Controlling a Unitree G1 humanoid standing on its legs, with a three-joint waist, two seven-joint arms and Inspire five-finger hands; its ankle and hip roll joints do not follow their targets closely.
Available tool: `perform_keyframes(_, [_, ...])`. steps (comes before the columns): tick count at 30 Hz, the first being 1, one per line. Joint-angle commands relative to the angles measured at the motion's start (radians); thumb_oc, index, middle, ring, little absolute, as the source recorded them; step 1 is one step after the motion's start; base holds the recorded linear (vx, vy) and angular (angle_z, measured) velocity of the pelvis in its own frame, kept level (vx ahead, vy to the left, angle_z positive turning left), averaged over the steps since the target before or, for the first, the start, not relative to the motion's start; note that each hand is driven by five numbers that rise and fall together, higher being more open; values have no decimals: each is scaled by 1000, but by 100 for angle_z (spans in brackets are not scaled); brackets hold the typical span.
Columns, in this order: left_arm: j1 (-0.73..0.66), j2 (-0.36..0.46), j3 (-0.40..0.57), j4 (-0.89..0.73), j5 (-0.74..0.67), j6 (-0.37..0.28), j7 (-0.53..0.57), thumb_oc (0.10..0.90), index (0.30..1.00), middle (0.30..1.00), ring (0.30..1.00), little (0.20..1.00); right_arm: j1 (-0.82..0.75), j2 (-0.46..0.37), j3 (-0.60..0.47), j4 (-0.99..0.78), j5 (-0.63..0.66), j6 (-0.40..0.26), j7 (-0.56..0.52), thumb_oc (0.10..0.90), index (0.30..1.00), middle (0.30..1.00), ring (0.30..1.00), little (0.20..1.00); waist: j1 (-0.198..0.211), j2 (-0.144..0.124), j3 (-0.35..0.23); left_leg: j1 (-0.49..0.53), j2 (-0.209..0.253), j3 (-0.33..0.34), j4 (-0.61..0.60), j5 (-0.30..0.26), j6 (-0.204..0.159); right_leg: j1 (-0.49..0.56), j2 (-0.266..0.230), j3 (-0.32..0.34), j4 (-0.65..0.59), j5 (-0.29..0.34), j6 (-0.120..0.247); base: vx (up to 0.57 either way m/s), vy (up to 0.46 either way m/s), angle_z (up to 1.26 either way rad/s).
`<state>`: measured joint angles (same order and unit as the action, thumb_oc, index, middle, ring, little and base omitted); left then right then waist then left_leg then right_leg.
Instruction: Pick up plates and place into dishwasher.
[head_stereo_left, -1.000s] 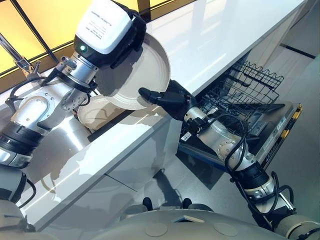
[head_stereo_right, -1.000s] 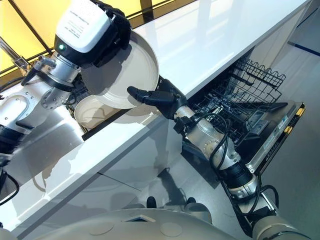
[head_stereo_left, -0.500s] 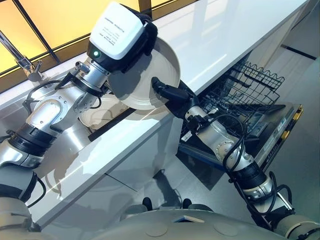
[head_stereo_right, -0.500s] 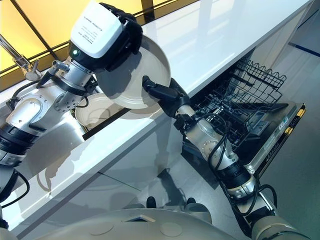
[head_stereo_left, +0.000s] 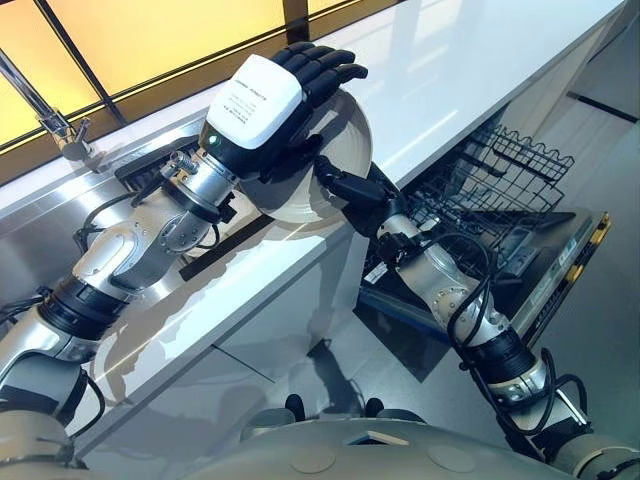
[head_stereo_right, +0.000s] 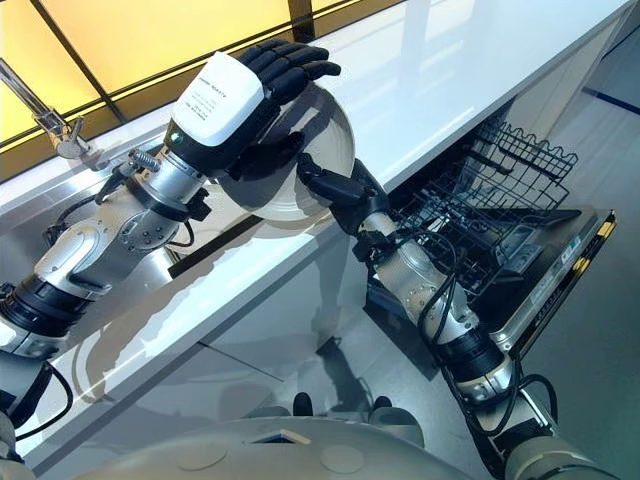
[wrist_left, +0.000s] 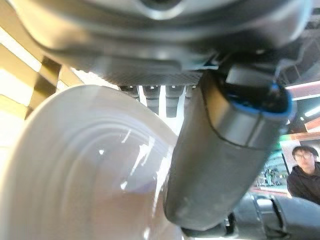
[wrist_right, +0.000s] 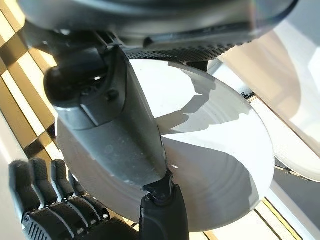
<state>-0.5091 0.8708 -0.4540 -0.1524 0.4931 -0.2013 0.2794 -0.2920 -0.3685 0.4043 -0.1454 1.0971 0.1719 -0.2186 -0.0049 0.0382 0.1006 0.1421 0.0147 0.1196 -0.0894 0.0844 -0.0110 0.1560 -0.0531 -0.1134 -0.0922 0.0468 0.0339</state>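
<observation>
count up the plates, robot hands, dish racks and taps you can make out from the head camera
plates: 2, one held up between both hands and one in the sink
hands: 2, the left hand and the right hand
dishwasher rack: 1, pulled out
tap: 1
total: 6

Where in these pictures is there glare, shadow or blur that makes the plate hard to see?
Left eye view: the left hand shadows the plate, and the white countertop reflects the light. Right wrist view: sharp shadows of the right hand cross the plate's face. Left wrist view: the plate's rim and the thumb are out of focus, with small highlights on the plate.
</observation>
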Motion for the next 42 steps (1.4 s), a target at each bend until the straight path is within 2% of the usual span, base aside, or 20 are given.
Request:
perform_keyframes(1, [-51, -11, 152, 28, -173, 12, 24, 800, 900, 900, 900, 900, -77, 71, -120, -111, -15, -146, 53, 100, 300, 300, 300, 200, 0, -13, -67, 26, -59, -13, 10, -122, 27, -5, 47, -28, 17, -59, 26, 0, 0, 0])
perform_keyframes(6, [2, -56, 211, 44, -253, 13, 15, 800, 900, 900, 900, 900, -60, 70, -151, -111, -60, -177, 31, 100, 300, 300, 300, 200, 1, -15, -66, 28, -57, -12, 9, -122, 28, -3, 48, -27, 18, -61, 25, 0, 0, 0])
perform_keyframes(7, [20, -61, 238, 53, -278, 3, 26, 800, 900, 900, 900, 900, -59, 60, -181, -111, -123, -223, 5, 100, 300, 300, 300, 200, 1, -16, -66, 29, -56, -12, 8, -122, 28, -3, 48, -26, 19, -62, 24, 0, 0, 0])
perform_keyframes(8, [21, -61, 239, 52, -278, 3, 26, 800, 900, 900, 900, 900, -59, 60, -180, -111, -124, -224, 4, 100, 300, 300, 300, 200, 1, -16, -65, 29, -56, -12, 8, -122, 28, -3, 48, -26, 20, -62, 25, 0, 0, 0])
perform_keyframes(9, [40, -63, 268, 52, -292, 1, 32, 800, 900, 900, 900, 900, -62, 44, -216, -114, -205, -281, -23, 100, 300, 300, 300, 200, 1, -17, -65, 30, -55, -12, 7, -123, 29, -3, 48, -26, 20, -63, 25, -36, 3, 1])
perform_keyframes(10, [71, -66, 308, 54, -325, -18, 42, 800, 900, 900, 900, 900, -69, 20, -278, -126, -349, -351, -77, 100, 300, 300, 300, 200, 1, -17, -64, 25, -53, -9, 7, -117, 30, -10, 49, -25, 25, -58, 23, 0, 0, 0])
perform_keyframes(13, [115, -67, 369, 52, -355, -24, 45, 800, 900, 900, 900, 900, -83, -33, -377, -133, -517, -419, -171, 100, 300, 300, 300, 200, 0, -17, -68, 31, -53, -11, 5, -129, 30, -6, 50, -21, 23, -66, 25, 3, 4, 2])
perform_keyframes(16, [179, -68, 459, 62, -456, -54, 29, 800, 900, 900, 900, 900, -76, -121, -514, -88, -772, -509, -331, 100, 300, 300, 300, 200, 1, -20, -68, 28, -52, -6, 6, -128, 30, -10, 52, -16, 24, -62, 24, 0, 0, 0])
perform_keyframes(17, [201, -73, 483, 60, -474, -56, 24, 800, 900, 900, 900, 900, -69, -150, -549, -69, -838, -518, -377, 100, 300, 300, 300, 200, 1, -21, -68, 30, -52, -6, 7, -130, 30, -9, 52, -15, 24, -63, 25, 0, 0, 0])
perform_keyframes(19, [237, -79, 533, 62, -548, -56, 4, 800, 900, 900, 900, 900, -58, -237, -631, 8, -936, -499, -446, 100, 300, 300, 300, 200, 4, -26, -67, 37, -53, -12, 6, -141, 29, 0, 53, -14, 21, -71, 29, 22, -30, -2])
perform_keyframes(24, [281, -106, 602, 85, -701, -49, -74, 800, 900, 900, 900, 900, -24, -344, -707, 112, -1018, -425, -485, 100, 300, 300, 300, 200, 13, -35, -63, 31, -52, -15, 12, -131, 27, -2, 53, -23, 26, -66, 27, 9, -38, -2])
perform_keyframes(28, [333, -140, 639, 109, -784, -41, -161, 800, 900, 900, 900, 900, 30, -403, -759, 205, -1151, -359, -496, 100, 300, 300, 300, 200, 20, -40, -61, 37, -52, -30, 10, -139, 26, 5, 55, -26, 31, -81, 26, 65, -44, 3])
perform_keyframes(30, [346, -144, 643, 125, -838, -41, -215, 800, 900, 900, 900, 900, 49, -435, -771, 271, -1198, -326, -497, 100, 300, 300, 300, 200, 24, -43, -56, 32, -52, -33, 12, -129, 27, 0, 54, -31, 41, -79, 23, 41, -74, 10])
perform_keyframes(32, [360, -145, 657, 131, -898, -38, -279, 800, 900, 900, 900, 900, 68, -472, -782, 352, -1230, -292, -473, 100, 300, 300, 300, 200, 29, -41, -54, 38, -48, -43, 8, -137, 26, 4, 54, -38, 59, -100, 24, 85, -91, 11])
perform_keyframes(34, [379, -145, 666, 119, -901, -34, -316, 800, 900, 900, 900, 900, 99, -496, -778, 413, -1253, -245, -434, 100, 300, 300, 300, 200, 35, -38, -43, 34, -41, -54, 9, -130, 24, -5, 55, -54, 101, -123, 19, 69, -114, 15])
perform_keyframes(35, [381, -144, 667, 119, -902, -33, -319, 800, 900, 900, 900, 900, 101, -499, -776, 418, -1257, -240, -428, 100, 300, 300, 300, 200, 35, -38, -42, 33, -40, -56, 9, -129, 24, -7, 54, -56, 108, -127, 19, 59, -120, 15])
perform_keyframes(38, [387, -121, 666, 136, -911, -32, -354, 800, 900, 900, 900, 900, 118, -538, -749, 494, -1263, -172, -371, 100, 300, 300, 300, 200, 44, -33, -12, 18, -30, -82, 25, -118, 17, -36, 52, -80, 191, -166, 8, 62, -145, 15])
perform_keyframes(39, [386, -121, 666, 137, -912, -32, -355, 800, 900, 900, 900, 900, 116, -540, -748, 496, -1262, -172, -371, 100, 300, 300, 300, 200, 42, -33, -12, 17, -30, -84, 26, -118, 17, -38, 51, -82, 196, -168, 7, 57, -146, 16])
perform_keyframes(42, [364, -100, 651, 160, -944, -42, -364, 800, 900, 900, 900, 900, 95, -593, -719, 569, -1270, -107, -352, 100, 300, 300, 300, 200, 51, -29, 22, -18, -25, -110, 63, -113, 2, -66, 46, -100, 247, -190, -5, 10, -134, 31])
